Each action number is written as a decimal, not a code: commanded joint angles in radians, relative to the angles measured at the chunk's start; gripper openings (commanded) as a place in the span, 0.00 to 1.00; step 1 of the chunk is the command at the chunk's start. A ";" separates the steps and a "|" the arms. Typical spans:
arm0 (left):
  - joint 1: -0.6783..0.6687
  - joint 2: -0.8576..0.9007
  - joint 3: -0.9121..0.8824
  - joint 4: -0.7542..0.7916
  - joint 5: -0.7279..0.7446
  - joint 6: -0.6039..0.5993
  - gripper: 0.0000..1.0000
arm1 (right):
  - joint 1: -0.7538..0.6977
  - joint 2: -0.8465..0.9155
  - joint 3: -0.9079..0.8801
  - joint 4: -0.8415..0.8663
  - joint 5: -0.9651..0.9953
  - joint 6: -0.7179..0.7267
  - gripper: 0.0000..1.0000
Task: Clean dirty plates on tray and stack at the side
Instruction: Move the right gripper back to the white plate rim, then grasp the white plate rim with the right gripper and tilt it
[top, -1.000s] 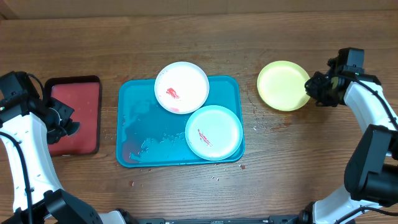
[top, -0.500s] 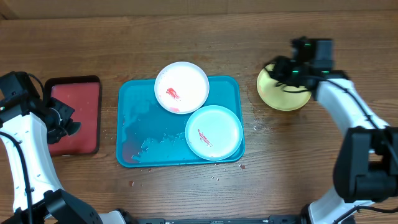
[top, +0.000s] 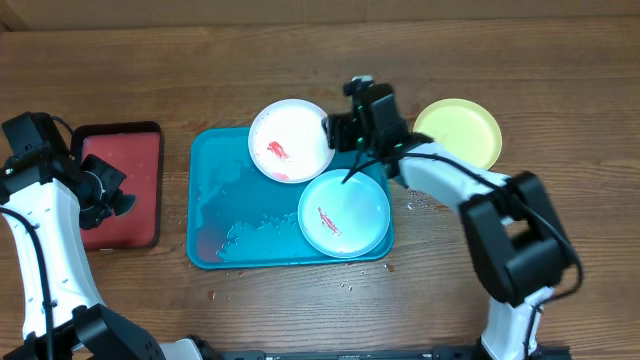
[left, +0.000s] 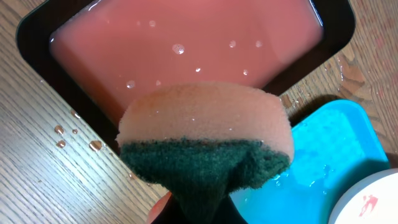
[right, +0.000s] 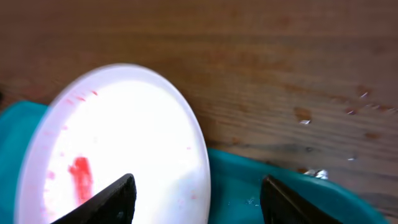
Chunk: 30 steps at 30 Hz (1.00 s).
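Note:
The white plate (top: 291, 140), smeared red, rests on the back rim of the turquoise tray (top: 240, 215). A mint plate (top: 344, 213) with a red streak lies at the tray's front right. The yellow-green plate (top: 458, 135) sits on the table to the right of the tray. My right gripper (top: 338, 132) is open at the white plate's right rim. In the right wrist view the right gripper (right: 196, 202) straddles the edge of the white plate (right: 118, 143), holding nothing. My left gripper (top: 108, 195) is shut on a pink and green sponge (left: 205, 134) over the red tray.
A small dark-rimmed red tray (top: 120, 160) holding pinkish liquid (left: 186, 50) stands left of the turquoise tray. Water drops lie on the wood beside it (left: 93, 145) and on the turquoise tray's floor (top: 250, 225). Bare wooden table surrounds everything.
The right arm has swung left from the yellow-green plate to the white plate's rim, and its jaws have opened. The yellow-green plate stays on the table. The left arm has not moved.

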<state>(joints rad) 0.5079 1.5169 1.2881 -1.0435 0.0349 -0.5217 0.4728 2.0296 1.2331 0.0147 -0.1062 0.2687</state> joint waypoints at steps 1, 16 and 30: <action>-0.006 0.004 0.003 0.001 0.015 0.021 0.04 | 0.012 0.053 -0.005 0.018 0.060 -0.007 0.64; -0.006 0.004 0.003 0.010 0.015 0.021 0.04 | 0.150 0.016 0.037 -0.185 0.026 -0.007 0.32; -0.006 0.004 0.003 0.019 0.015 0.021 0.04 | 0.184 -0.147 0.075 -0.270 0.117 -0.123 0.48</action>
<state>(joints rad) 0.5079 1.5169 1.2881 -1.0275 0.0383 -0.5205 0.6712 1.9007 1.2873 -0.2794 -0.0292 0.2279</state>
